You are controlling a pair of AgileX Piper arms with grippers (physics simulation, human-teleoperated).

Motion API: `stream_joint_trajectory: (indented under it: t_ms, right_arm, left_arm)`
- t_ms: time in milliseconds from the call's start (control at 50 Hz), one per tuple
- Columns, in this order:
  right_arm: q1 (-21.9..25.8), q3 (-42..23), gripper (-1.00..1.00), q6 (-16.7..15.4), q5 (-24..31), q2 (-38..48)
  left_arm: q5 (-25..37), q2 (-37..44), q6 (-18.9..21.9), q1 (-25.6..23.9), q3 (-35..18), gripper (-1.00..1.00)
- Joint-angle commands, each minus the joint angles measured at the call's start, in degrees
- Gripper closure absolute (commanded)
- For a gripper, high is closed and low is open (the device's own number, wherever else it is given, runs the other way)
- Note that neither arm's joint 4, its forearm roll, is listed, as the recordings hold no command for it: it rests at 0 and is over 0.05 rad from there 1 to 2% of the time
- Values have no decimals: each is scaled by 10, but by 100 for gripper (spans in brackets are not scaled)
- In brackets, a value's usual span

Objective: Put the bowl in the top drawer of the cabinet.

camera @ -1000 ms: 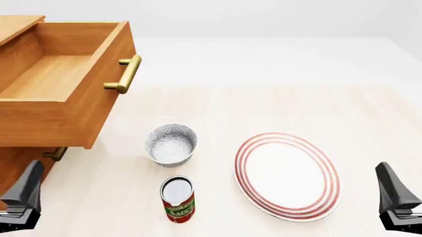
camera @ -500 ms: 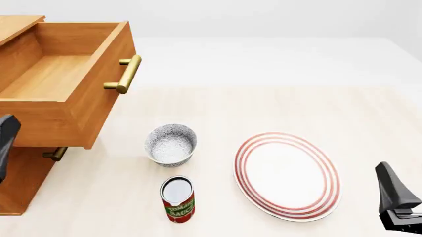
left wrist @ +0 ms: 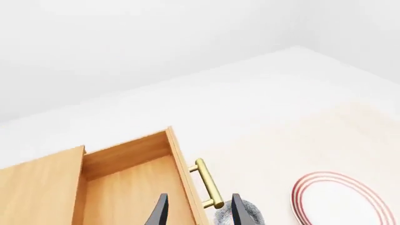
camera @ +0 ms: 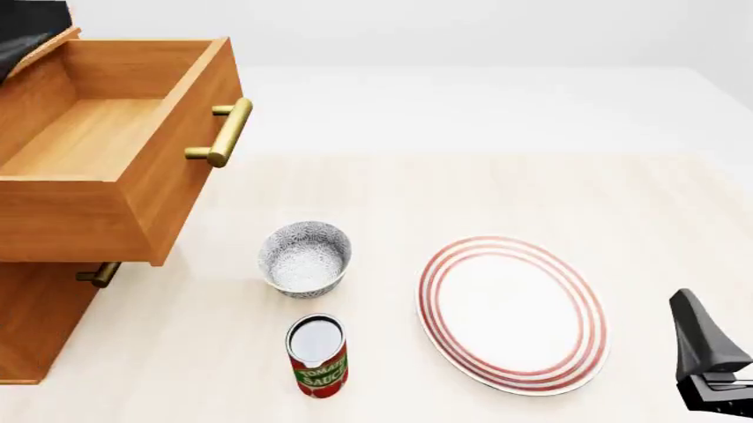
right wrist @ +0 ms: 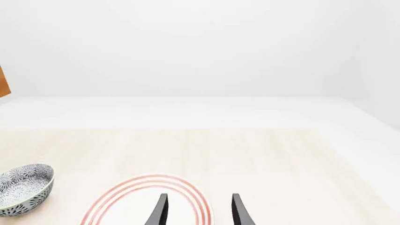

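Note:
The speckled bowl (camera: 305,257) stands upright on the table, just right of the cabinet (camera: 35,322). The top drawer (camera: 176,176) is pulled out and open, with nothing in it, and its brass handle (camera: 224,132) faces right. My left gripper (left wrist: 198,213) is open, high above the drawer, looking down at the drawer (left wrist: 125,197), its handle (left wrist: 208,185) and part of the bowl (left wrist: 222,216). Only a dark piece of the left arm (camera: 24,44) shows in the front view. My right gripper (camera: 706,357) is open and low at the near right; the bowl (right wrist: 22,187) lies far off to its side.
A tomato sauce can (camera: 317,355) stands just in front of the bowl. A large red-ringed plate (camera: 512,313) lies to the bowl's right, under the right gripper's fingers (right wrist: 158,212). A lower drawer handle (camera: 100,275) sticks out beneath the open drawer.
The left arm has risen from the near left, beside the cabinet, to high over the cabinet's back left. The right arm, bowl, can and plate have not moved.

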Motion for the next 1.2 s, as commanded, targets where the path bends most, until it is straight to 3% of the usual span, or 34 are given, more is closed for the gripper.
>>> stream_joint_trajectory:
  t_ms: [20, 180, 540, 660, 1040, 1200]
  right_arm:
    - [0, 0, -100, 0, 0, 0]
    - [0, 0, -100, 0, 0, 0]
    - [0, 0, -100, 0, 0, 0]
    - [0, 0, -100, 0, 0, 0]
    - [0, 0, -100, 0, 0, 0]
    - [0, 0, -100, 0, 0, 0]
  left_arm:
    - [88, 175, 29, -70, -192, -100]
    - [114, 278, 39, -99, -288, -100]
    - [150, 412, 13, -143, -346, -100]
    - [137, 427, 5, -151, -331, -100]
    - [36, 448, -76, -185, -175, -100]
    - [12, 459, -81, -181, -149, -100]
